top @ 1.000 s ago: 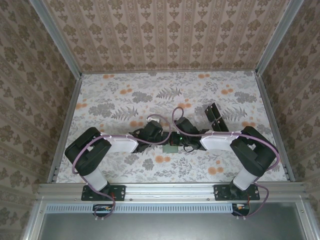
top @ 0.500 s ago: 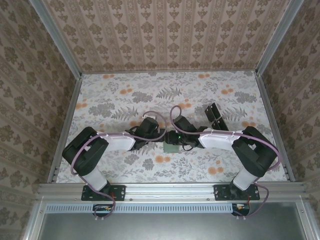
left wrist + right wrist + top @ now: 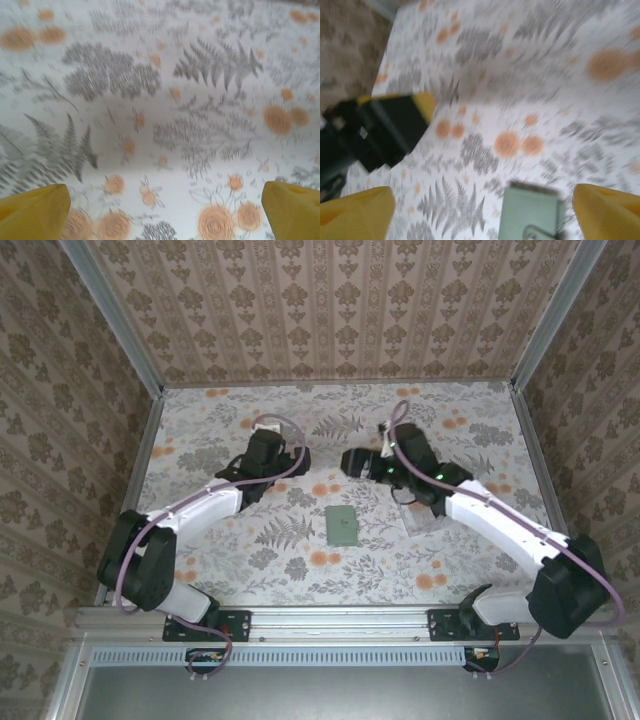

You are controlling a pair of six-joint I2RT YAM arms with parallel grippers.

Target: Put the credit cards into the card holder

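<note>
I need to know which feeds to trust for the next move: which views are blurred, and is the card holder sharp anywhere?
Top external: sharp, evenly lit, no glare, and the card holder reads crisply on the tablecloth. Left wrist: the floral pattern is soft and mildly blurred. Right wrist: heavy motion smear, and the card holder at the bottom edge has ghosted outlines.

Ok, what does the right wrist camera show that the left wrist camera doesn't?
Right wrist, not left: the card holder, seen between the open right claw tips; a black yellow-edged shape, likely the other arm; and a strip of wall. Left wrist, not right: the left claw up close, open above the cloth. Both: the floral tablecloth, and both are blurred.
</note>
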